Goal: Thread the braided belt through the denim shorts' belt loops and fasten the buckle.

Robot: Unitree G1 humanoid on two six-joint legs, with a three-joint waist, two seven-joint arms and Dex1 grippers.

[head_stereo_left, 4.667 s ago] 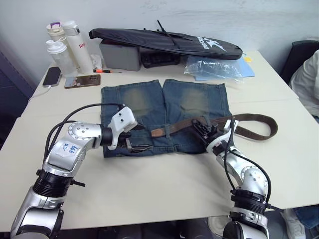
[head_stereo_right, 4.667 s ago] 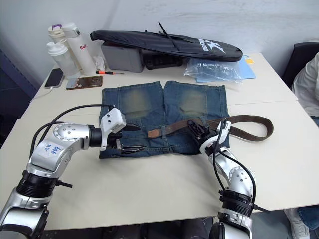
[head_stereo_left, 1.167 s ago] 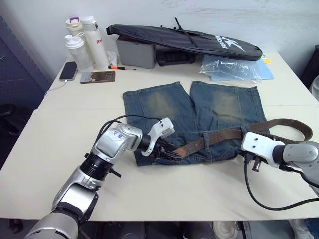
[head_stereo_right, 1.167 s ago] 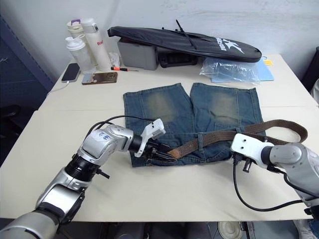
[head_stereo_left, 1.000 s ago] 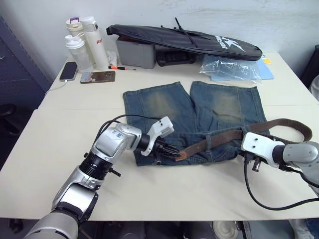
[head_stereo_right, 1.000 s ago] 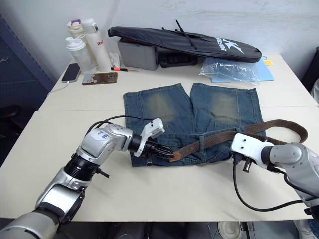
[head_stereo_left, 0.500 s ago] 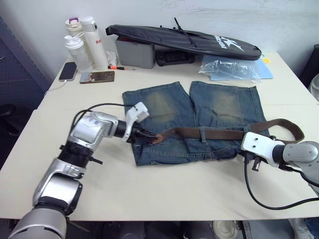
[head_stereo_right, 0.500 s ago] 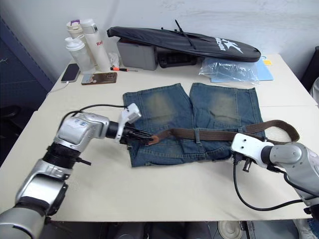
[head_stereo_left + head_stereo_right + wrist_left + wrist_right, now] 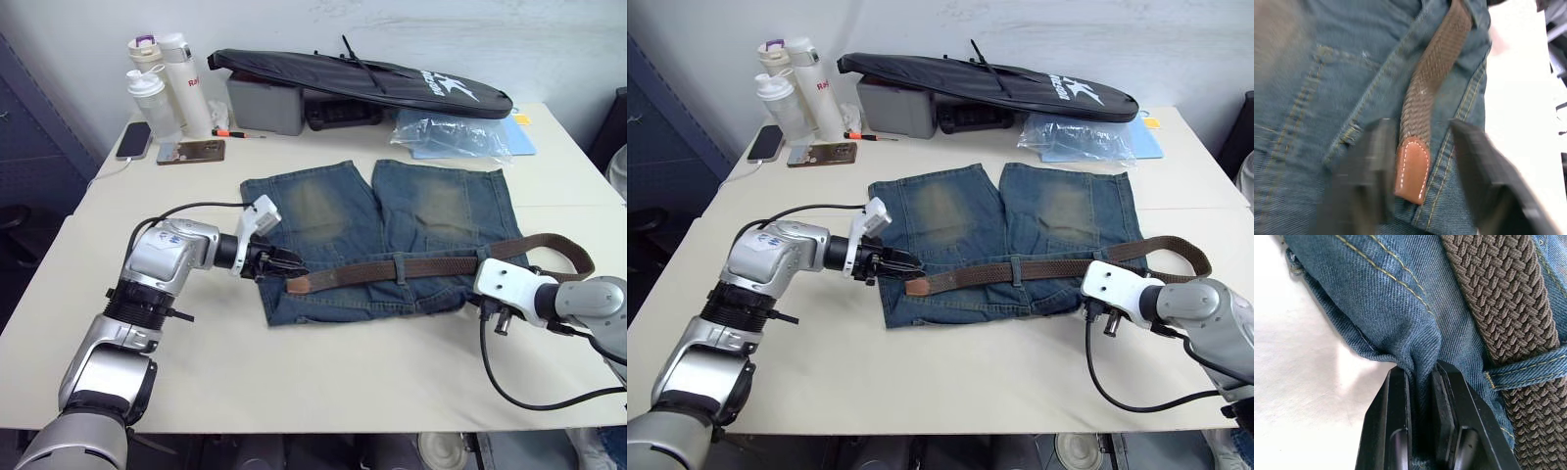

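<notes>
Since half a second earlier, my left gripper [image 9: 292, 262] had let go of the belt's tan tip [image 9: 297, 285], which had shifted a little toward the shorts' left edge and dropped onto the waistband.

Through the head camera, the denim shorts [image 9: 382, 225] lay flat on the worktop [image 9: 323, 372], legs pointing toward the long black bag [image 9: 362, 73]. The braided belt [image 9: 411, 266] ran across the waistband and passed under a belt loop [image 9: 400, 267] near the middle of the shorts. Beyond the shorts' right edge it curled into an open loop [image 9: 568, 257] on the worktop. I could not make out the buckle. Bottles [image 9: 162, 73] and two phones [image 9: 191, 152] stood by the black bag's left end.

Through the left wrist camera, my two fingers [image 9: 1374, 161] stood well apart, one on either side of the tan tip [image 9: 1413, 169], gripping nothing. The braided strap ran away from them along the waistband seam.

Through the right wrist camera, my right gripper [image 9: 1420, 431] was pinched tight on a fold of denim at the shorts' edge. The belt [image 9: 1498, 308] lay just beside that fold, slipped under a belt loop [image 9: 1528, 367].
</notes>
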